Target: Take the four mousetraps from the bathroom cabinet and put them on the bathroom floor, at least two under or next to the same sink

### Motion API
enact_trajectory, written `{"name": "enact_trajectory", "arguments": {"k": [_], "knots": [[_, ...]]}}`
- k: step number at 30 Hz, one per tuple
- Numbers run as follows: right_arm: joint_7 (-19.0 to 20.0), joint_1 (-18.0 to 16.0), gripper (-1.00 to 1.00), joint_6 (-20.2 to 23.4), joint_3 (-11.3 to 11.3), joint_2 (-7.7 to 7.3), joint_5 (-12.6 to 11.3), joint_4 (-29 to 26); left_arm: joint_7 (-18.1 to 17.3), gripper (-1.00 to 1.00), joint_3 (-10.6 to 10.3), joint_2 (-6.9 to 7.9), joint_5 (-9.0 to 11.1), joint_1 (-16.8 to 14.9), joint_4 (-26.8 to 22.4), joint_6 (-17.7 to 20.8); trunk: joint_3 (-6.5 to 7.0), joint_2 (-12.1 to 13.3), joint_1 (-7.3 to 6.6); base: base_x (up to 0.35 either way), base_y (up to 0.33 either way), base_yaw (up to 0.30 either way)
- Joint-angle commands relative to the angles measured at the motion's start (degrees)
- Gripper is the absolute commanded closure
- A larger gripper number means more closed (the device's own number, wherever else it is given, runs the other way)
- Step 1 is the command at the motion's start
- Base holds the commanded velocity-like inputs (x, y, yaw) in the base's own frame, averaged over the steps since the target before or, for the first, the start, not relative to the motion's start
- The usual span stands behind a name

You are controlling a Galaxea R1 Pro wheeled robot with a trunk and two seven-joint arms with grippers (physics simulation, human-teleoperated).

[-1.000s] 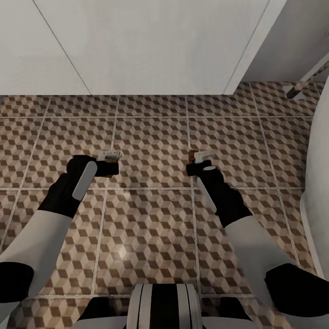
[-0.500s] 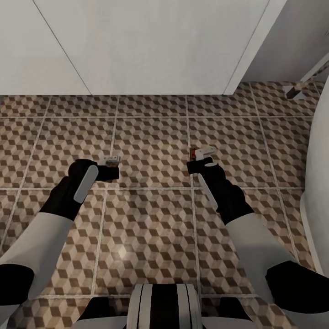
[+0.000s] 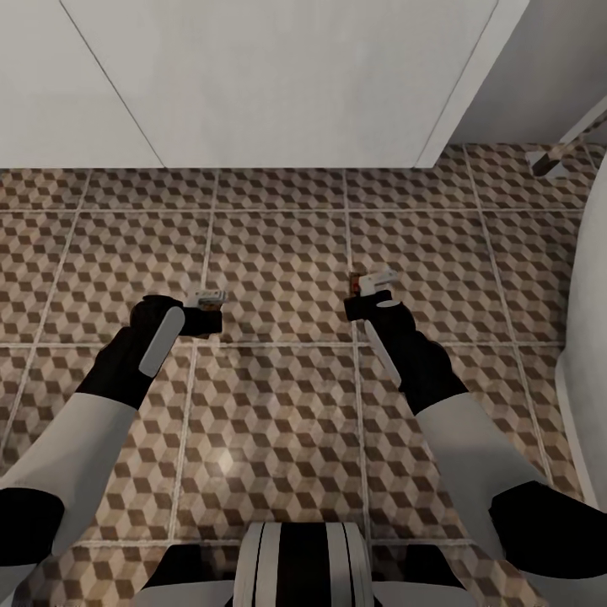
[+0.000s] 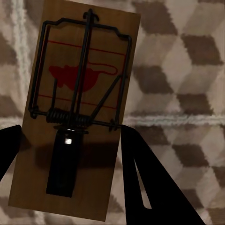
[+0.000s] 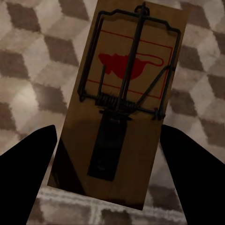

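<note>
Two mousetraps show, each a small brown wooden slab with a dark wire spring and a red print. My left gripper (image 3: 207, 296) is shut on one mousetrap (image 4: 75, 117), a dark finger (image 4: 140, 183) pressed against each long side. My right gripper (image 3: 377, 284) is shut on the other mousetrap (image 5: 122, 108), whose brown corner (image 3: 356, 283) peeks out. Both hands hang low over the bathroom floor (image 3: 278, 253) with its cube-pattern tiles. The sink (image 3: 590, 337) curves in white just right of my right arm. The cabinet is at the far edge of the floor.
White cabinet panels (image 3: 253, 84) close off the far side of the floor. A pale slanted bar (image 3: 556, 156) touches the tiles at the far right. Open tiles lie between and ahead of my two hands.
The head camera has tipped slightly, sliding the cabinet's foot up the picture. My left gripper has drawn a little back toward me, each hand still holding its mousetrap.
</note>
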Motion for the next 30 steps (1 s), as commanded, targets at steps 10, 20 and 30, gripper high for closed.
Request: {"name": "enact_trajectory", "arguments": {"k": [10, 20, 30], "knots": [[-0.3, 0.0, 1.0, 0.3, 0.1, -0.03, -0.2, 0.0, 0.5, 1.0, -0.2, 0.07, 0.4, 0.1, 0.3, 0.1, -1.93, -0.1, 0.17, 0.0, 0.0, 0.0], [-0.3, 0.0, 1.0, 0.2, 0.2, -0.01, -0.2, 0.0, 0.5, 1.0, -0.2, 0.07, 0.4, 0.1, 0.4, 0.1, -2.75, -0.2, 0.38, 0.0, 0.0, 0.0], [-0.3, 0.0, 1.0, 0.2, 0.2, 0.06, -0.2, 0.0, 0.5, 1.0, -0.2, 0.07, 0.4, 0.1, 0.4, 0.1, -2.75, -0.2, 0.38, 0.0, 0.0, 0.0]]}}
